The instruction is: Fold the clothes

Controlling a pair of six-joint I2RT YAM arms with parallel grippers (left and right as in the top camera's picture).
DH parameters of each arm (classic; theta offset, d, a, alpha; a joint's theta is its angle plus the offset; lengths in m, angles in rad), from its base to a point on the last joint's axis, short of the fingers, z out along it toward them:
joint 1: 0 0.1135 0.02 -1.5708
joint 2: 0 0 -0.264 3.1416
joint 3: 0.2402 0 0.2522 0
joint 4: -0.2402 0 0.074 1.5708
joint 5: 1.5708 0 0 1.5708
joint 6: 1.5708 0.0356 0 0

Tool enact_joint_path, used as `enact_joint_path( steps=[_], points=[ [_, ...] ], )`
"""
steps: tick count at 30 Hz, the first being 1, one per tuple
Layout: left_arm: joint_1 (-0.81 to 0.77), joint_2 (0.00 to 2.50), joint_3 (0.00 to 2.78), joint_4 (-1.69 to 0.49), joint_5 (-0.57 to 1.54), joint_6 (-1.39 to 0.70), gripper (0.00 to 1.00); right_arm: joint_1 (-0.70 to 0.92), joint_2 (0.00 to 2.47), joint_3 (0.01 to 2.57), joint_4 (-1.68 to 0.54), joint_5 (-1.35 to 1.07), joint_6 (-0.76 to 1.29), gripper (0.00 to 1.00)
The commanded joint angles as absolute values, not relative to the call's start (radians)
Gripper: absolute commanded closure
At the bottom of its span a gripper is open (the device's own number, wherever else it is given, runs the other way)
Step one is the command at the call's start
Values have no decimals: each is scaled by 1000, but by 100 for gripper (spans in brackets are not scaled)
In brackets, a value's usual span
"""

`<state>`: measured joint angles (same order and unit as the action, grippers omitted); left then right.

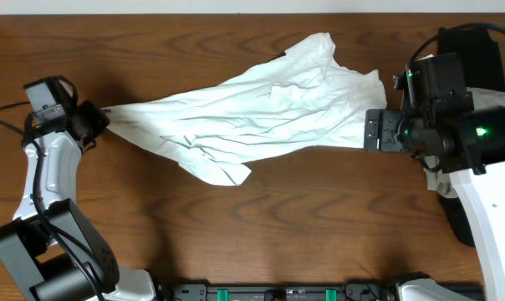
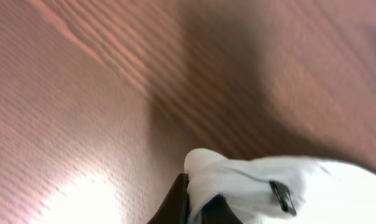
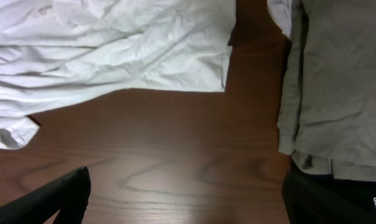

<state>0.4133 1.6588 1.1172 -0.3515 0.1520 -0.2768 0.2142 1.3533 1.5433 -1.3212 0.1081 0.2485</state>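
Left gripper (image 1: 98, 119) is closed on the narrow left end of the white T-shirt (image 1: 252, 117). In its wrist view a fold of white cloth bulges out past the dark fingers (image 2: 174, 208), so the pinch looks to have caught cloth. From that pinch the T-shirt fans out to the right across the middle of the table (image 1: 261, 242). Its long axis runs side to side, drawn to a point at the left gripper and wide and rumpled toward the other end, with one loose flap trailing toward the near edge. The wide end stops just beside the right gripper (image 1: 371, 132), whose jaws stand wide apart and hold nothing. The right wrist view shows a straight hem (image 3: 224, 84) lying flat on bare wood ahead of that gripper, not touching it. The shirt therefore lies between the two arms with one end taken, and the free end is far nearer the right arm. On that reading, the coming move calls for the right gripper to reach toward the hem and take it, so the cloth can be drawn out along its long axis before any fold. Farther out, a grey-beige garment (image 3: 343, 74) lies beneath the right arm, near the hem but parted from it by a strip of wood. A bite at the hem should stay clear of it.
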Motion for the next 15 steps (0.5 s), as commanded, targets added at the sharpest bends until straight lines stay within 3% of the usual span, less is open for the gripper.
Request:
enact_joint_path(
  steps=[1,2,3,6,7,15],
  points=[
    [440,1660,1127,-319,155,-300,94,210,1376,1555,-1328,105,257,4],
    [445,1660,1127,-311,156,-314,94,210,1382,1555,-1328,103,257,4],
    [449,1660,1127,-307,158,-331,83,210,1388,1555,-1327,104,257,4],
    [447,1660,1127,-296,257,-339,14,210,1407,1555,-1316,105,257,3],
    [446,1659,1127,-295,300,-339,2,210,1414,1555,-1311,105,254,3],
    [418,1633,1126,-394,669,-333,2,208,1543,1555,-1215,118,238,1]
  ],
)
